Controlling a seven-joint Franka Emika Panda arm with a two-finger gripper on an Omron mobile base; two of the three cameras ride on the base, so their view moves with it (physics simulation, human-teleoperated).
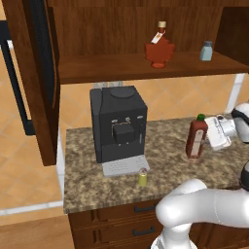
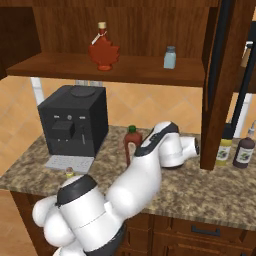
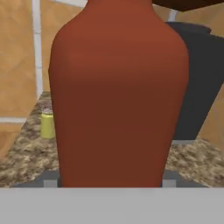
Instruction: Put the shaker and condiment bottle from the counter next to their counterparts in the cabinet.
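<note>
My pincer (image 1: 208, 137) at condiment bottle (image 1: 196, 138), fingers (image 3: 50, 180) flanking its body, grip not certain; bottle upright on bench (image 1: 87, 180), right of coffee machine (image 1: 118, 121); shaker (image 1: 142, 177) before machine tray

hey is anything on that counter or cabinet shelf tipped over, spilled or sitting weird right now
Nothing stands out. The condiment bottle and the small shaker stand upright on the counter, with no spill. The maple-leaf bottle and pale blue shaker stand upright on the cabinet shelf.
</note>
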